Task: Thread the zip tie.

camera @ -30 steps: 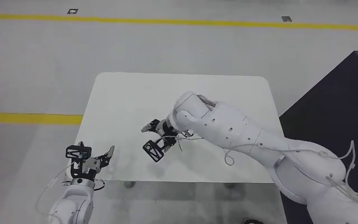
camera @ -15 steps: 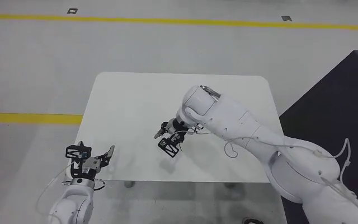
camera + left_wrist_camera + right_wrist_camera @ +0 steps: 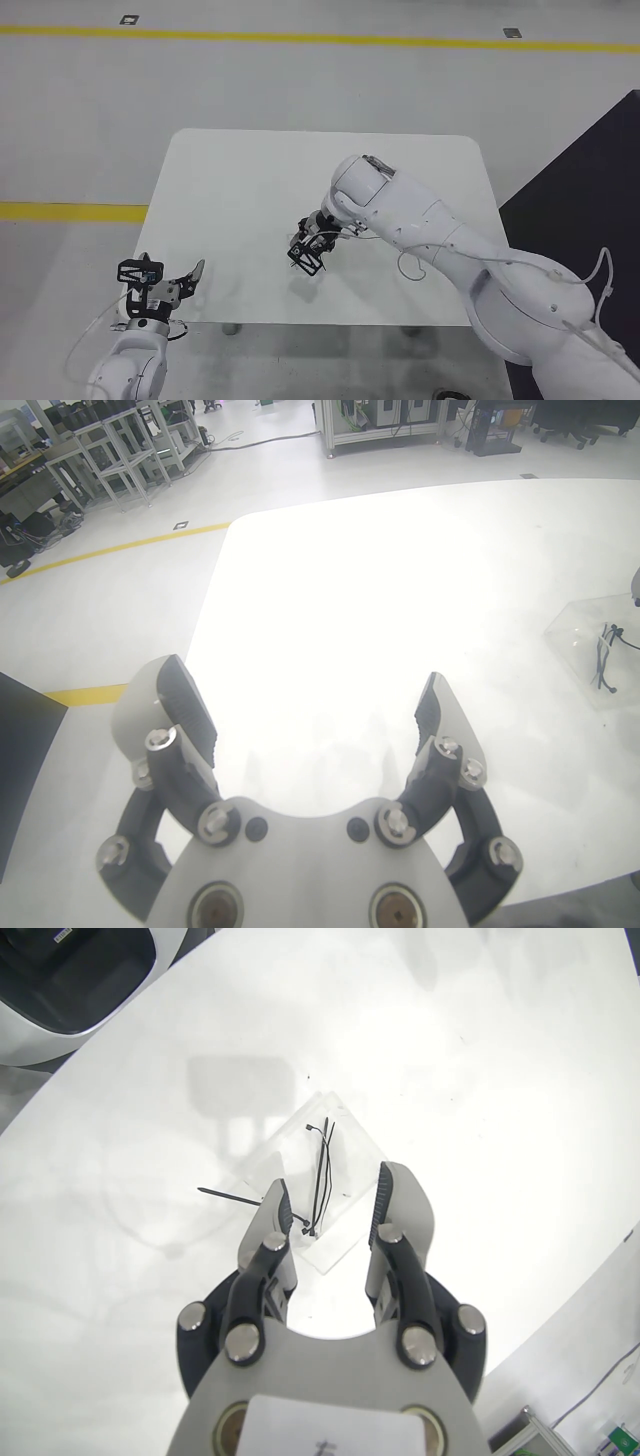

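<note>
Right gripper (image 3: 332,1183), jaws apart and empty, has been shifted and lowered slightly and is now poised above the clear tray (image 3: 350,1138) holding the zip ties (image 3: 320,1173). A pick-up is judged imminent. Left gripper (image 3: 305,695) is held open at the bench's near-left edge.

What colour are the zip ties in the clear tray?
Black zip ties, clearest in the right wrist view.
</note>
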